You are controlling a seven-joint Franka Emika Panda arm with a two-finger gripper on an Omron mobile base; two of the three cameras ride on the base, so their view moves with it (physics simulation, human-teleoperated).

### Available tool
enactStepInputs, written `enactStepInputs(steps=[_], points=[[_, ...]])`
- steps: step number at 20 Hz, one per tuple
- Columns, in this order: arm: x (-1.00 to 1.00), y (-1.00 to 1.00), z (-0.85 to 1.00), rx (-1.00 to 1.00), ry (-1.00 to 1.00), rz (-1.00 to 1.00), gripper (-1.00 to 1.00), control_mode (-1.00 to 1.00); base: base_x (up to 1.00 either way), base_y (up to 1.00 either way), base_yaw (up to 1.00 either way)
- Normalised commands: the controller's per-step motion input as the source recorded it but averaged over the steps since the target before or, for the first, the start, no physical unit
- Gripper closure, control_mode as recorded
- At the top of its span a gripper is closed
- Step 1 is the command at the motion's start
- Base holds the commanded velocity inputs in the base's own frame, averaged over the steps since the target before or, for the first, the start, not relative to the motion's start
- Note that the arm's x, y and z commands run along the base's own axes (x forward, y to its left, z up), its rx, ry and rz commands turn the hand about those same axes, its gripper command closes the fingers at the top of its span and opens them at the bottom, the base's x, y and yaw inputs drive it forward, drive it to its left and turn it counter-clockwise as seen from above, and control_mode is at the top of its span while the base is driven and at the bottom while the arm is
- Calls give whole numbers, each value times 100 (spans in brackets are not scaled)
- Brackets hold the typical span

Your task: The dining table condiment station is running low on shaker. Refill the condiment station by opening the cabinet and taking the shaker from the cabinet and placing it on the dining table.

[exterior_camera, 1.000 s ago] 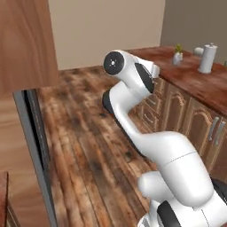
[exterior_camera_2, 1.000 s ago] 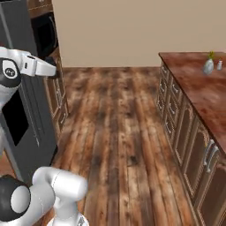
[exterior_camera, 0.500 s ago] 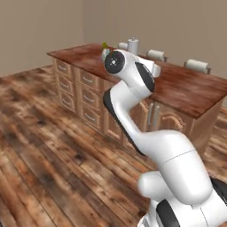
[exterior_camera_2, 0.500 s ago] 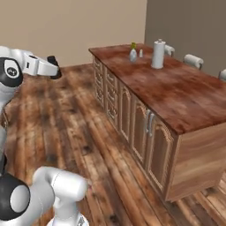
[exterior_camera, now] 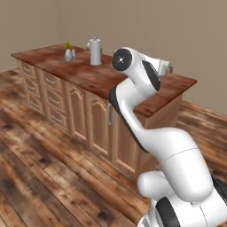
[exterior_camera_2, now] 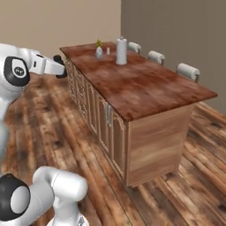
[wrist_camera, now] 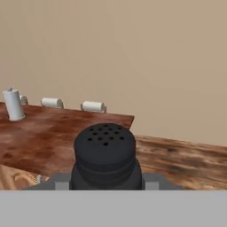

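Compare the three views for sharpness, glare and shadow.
Hand view: the black perforated-top shaker looms close and slightly soft. Right base view: pale sheen on the glossy reddish-brown table top; no cast shadows visible. Left base view: even flat lighting, the white paper-towel roll slightly blurred.

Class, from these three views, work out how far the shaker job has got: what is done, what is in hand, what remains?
Done: the black shaker is out of storage, sitting in the claw. In hand: the arm carries it beside the long wooden table, where a paper-towel roll and a small vase stand. Left: setting the shaker on that top and letting go.
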Motion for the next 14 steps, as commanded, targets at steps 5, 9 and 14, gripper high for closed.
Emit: enactStepInputs(steps=[5, 9, 14], points=[[0, 0, 0, 0, 0, 0, 100, 100, 29, -100, 0], [0, 0, 0, 0, 0, 0, 100, 100, 35, -100, 1], [0, 0, 0, 0, 0, 0, 100, 100, 50, -100, 1]])
